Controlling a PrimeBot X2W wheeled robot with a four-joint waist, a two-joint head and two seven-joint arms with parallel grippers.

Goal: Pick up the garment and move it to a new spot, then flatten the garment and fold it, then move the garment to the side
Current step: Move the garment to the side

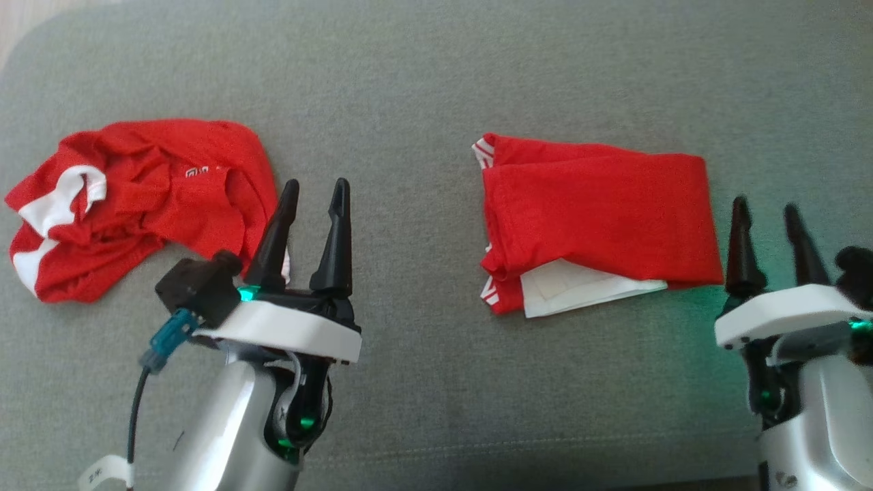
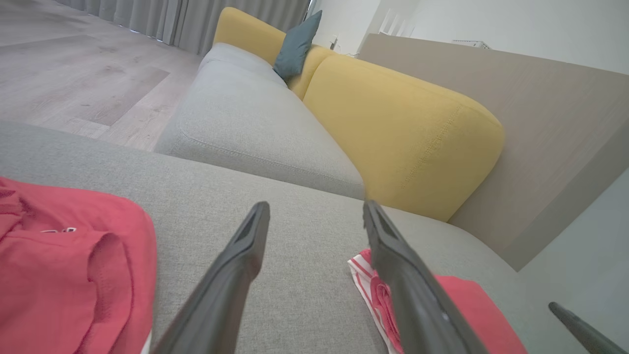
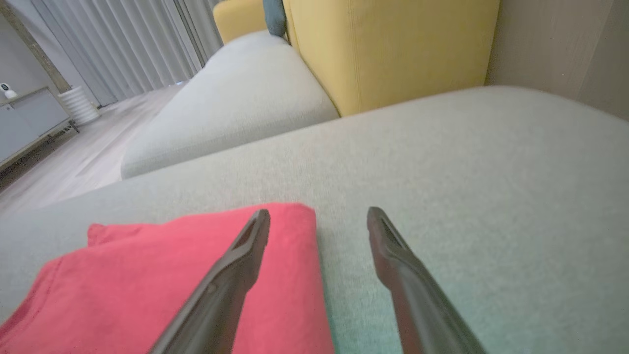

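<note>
two red jerseys are lying well apart on the grey sofa cushion [image 1: 423, 82]. a crumpled red jersey [image 1: 143, 198] with white patches is sitting in a heap at the robot's left, and a folded red jersey [image 1: 600, 211] is lying flat at the right, a white layer peeking out along its near edge. the left end effector [image 1: 317, 187] is hovering with its two dark fingers spread and holding nothing, its tips showing just beside the right edge of the crumpled heap. the right end effector [image 1: 764, 208] is likewise standing open and empty, just beside the folded one's right edge; in the right wrist view one finger is overlapping that red cloth, though i cannot tell whether it is touching. beyond the cushion, a yellow backrest [image 2: 403, 132] and a teal pillow [image 2: 296, 46] are showing.
</note>
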